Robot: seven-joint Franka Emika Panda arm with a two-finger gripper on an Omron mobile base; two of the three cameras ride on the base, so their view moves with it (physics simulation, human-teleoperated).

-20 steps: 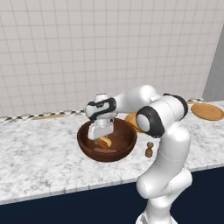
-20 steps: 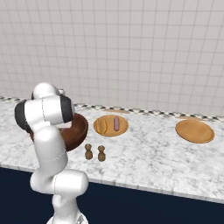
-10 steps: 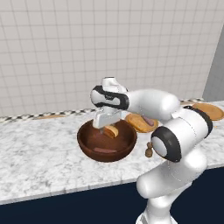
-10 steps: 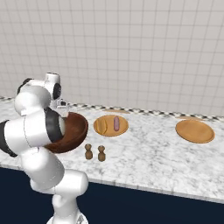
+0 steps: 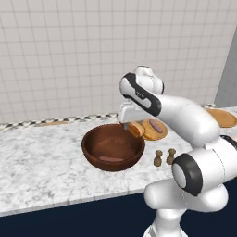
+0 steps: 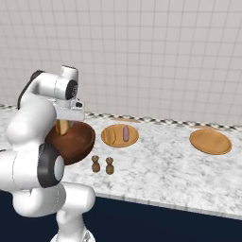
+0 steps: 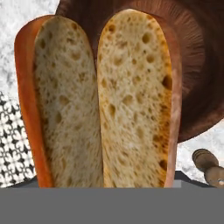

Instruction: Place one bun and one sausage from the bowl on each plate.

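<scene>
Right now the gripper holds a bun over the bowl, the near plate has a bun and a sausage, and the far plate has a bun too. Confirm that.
Not quite. The far plate is bare, as the right base view shows. The rest stands: the gripper holds a bun over the bowl, and the near plate carries a bun and a sausage.

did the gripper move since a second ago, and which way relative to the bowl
Yes. The gripper, holding a bun, has swung from over the bowl's left side across to its right rim, toward the near plate.
</scene>
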